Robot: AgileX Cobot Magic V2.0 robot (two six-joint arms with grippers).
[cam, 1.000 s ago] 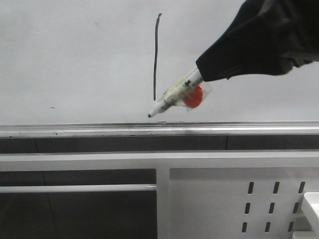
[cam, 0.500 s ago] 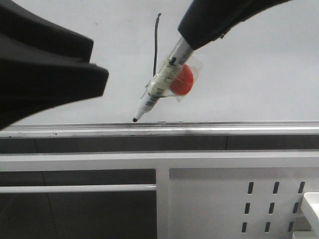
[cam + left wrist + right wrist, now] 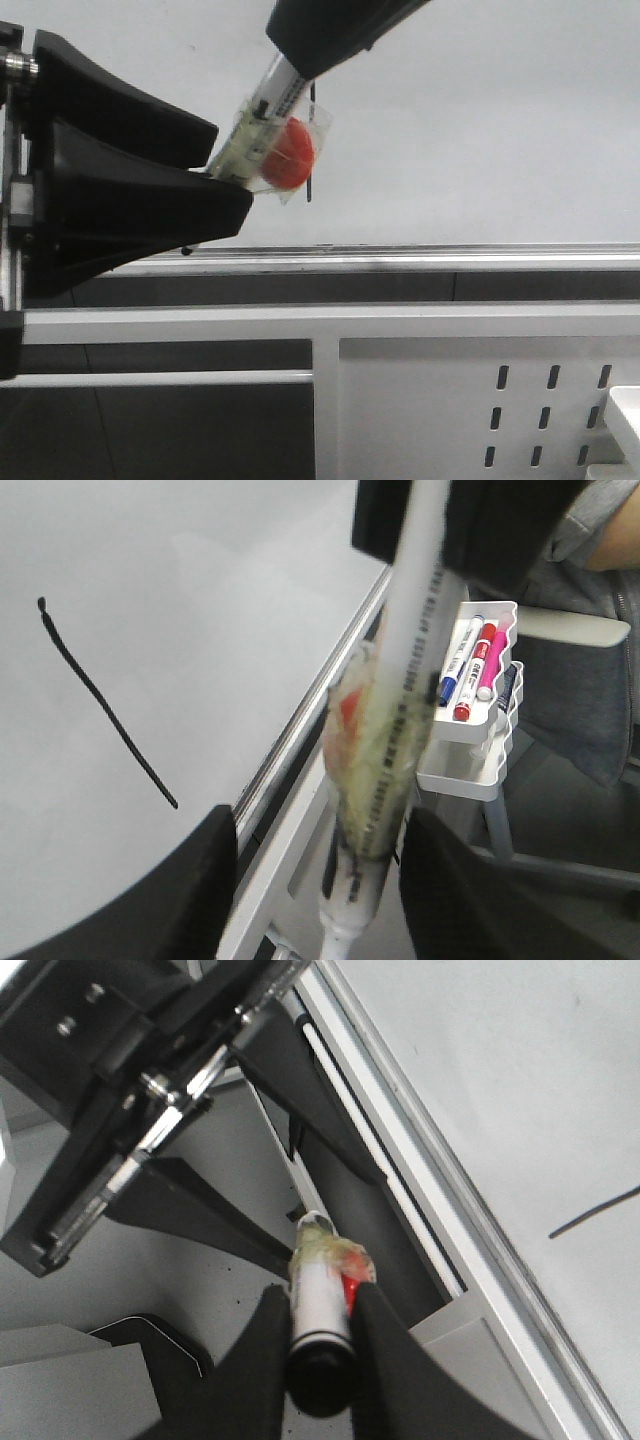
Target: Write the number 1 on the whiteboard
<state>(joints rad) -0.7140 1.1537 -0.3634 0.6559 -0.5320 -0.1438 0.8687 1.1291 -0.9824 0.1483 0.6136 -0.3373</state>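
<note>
The whiteboard [image 3: 500,120] fills the upper front view, and a silver ledge [image 3: 450,258] runs along its lower edge. The number 1 [image 3: 100,700] is a thin dark line on it; in front only its lower end [image 3: 311,190] shows past the marker. My right gripper [image 3: 292,58] comes from above, shut on a white marker [image 3: 262,120] wrapped in tape with a red blob. The marker's tip end sits between the fingers of my left gripper [image 3: 232,170], which is open around it [image 3: 320,820]. In the right wrist view my right gripper [image 3: 320,1300] clamps the marker barrel [image 3: 318,1305].
A white caddy [image 3: 478,742] with blue, red and pink markers hangs beside the board frame. A white perforated metal panel [image 3: 480,400] lies below the ledge, with white crossbars [image 3: 300,322]. A person's grey sleeve [image 3: 600,630] shows behind the caddy.
My right gripper carried the marker left and upward, away from the ledge. My left gripper advanced from the left, and the marker's tip now lies between its open fingers.
</note>
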